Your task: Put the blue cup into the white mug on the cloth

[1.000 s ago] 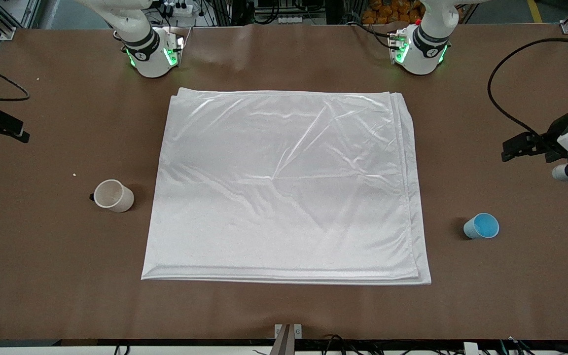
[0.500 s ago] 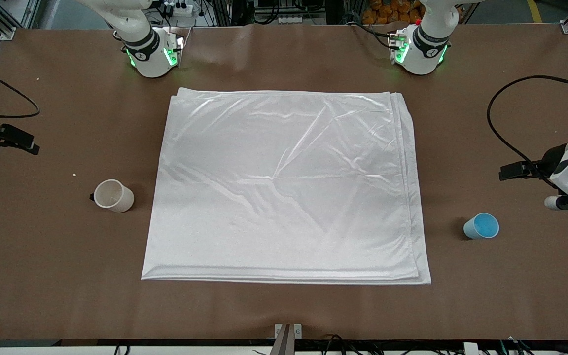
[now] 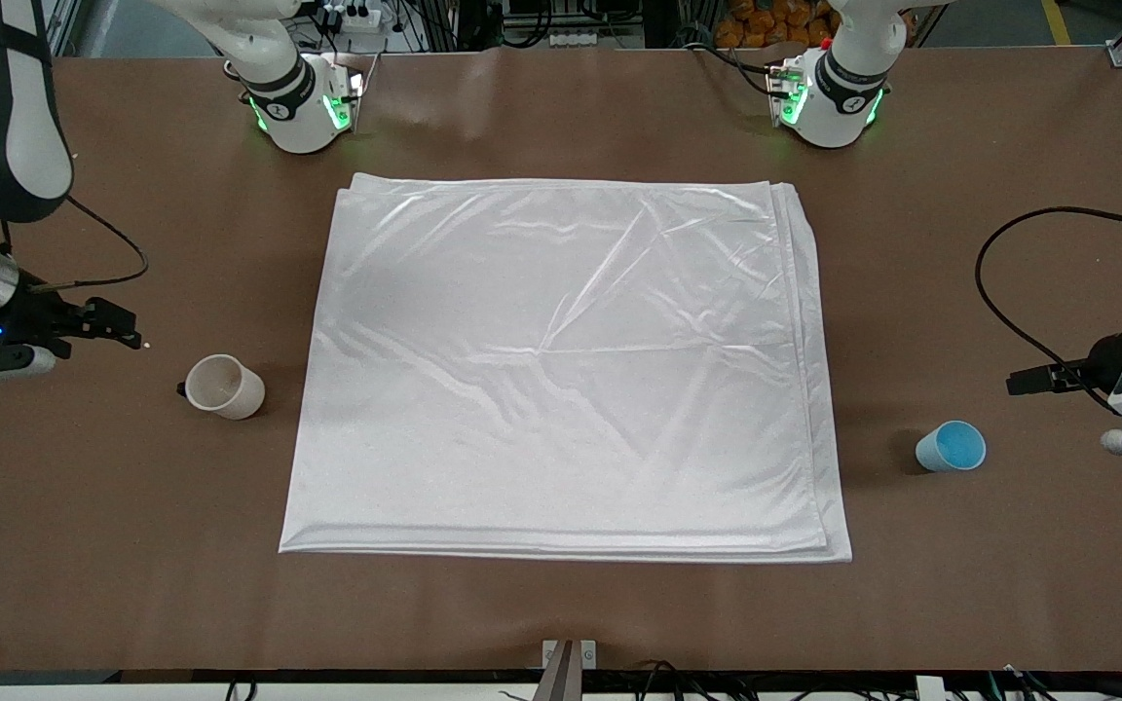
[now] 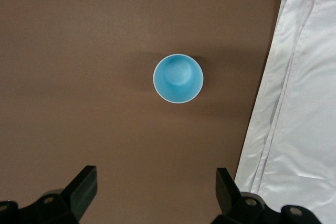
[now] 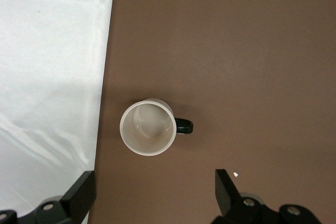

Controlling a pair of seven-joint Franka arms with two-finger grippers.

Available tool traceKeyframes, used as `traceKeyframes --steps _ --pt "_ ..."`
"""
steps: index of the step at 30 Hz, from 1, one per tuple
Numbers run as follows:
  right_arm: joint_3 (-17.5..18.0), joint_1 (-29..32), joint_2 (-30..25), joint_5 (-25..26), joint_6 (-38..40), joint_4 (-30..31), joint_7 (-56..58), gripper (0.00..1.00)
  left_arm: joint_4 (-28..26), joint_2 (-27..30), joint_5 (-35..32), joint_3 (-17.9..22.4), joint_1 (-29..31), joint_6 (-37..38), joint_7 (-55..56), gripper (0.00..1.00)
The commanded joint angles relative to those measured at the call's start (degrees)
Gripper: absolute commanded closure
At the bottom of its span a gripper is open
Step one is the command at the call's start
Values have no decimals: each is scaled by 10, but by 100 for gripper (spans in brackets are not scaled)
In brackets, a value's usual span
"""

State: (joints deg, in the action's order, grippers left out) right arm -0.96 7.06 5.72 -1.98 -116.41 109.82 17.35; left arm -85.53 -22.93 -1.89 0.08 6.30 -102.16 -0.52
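Observation:
The blue cup (image 3: 951, 446) stands upright on the bare brown table, off the cloth (image 3: 561, 370), toward the left arm's end. My left gripper (image 3: 1036, 378) hovers open over the table beside it; in the left wrist view the blue cup (image 4: 178, 78) lies ahead of the empty left gripper (image 4: 155, 179), the cloth's edge (image 4: 294, 108) alongside. The white mug (image 3: 222, 387) stands upright off the cloth, toward the right arm's end. My right gripper (image 3: 111, 324) hangs open over the table near it. The right wrist view has the white mug (image 5: 148, 127) ahead of the empty right gripper (image 5: 155, 179).
A black cable (image 3: 994, 292) loops over the table from the left arm. Another cable (image 3: 123, 268) trails from the right arm. A small white crumb (image 5: 235, 173) lies on the table near the mug's black handle (image 5: 184, 126). Both arms come in from the table's opposite ends.
Both arms have swung in from the table's ends: the left gripper toward the blue cup, the right gripper toward the white mug. Cup, mug and cloth have not moved.

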Motion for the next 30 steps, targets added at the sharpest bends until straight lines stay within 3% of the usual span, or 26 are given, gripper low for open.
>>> traceKeyframes --steps 1,17,30 --pt "4 8 21 -8 -21 5 59 0 13 -22 -24 -1 -1 -24 -10 0" --pt "4 35 90 -11 -81 2 279 0 13 -113 -31 0 4 -132 -10 0" --pt "5 39 139 -14 -130 -2 480 0 13 -139 -31 1 6 -142 -10 0"
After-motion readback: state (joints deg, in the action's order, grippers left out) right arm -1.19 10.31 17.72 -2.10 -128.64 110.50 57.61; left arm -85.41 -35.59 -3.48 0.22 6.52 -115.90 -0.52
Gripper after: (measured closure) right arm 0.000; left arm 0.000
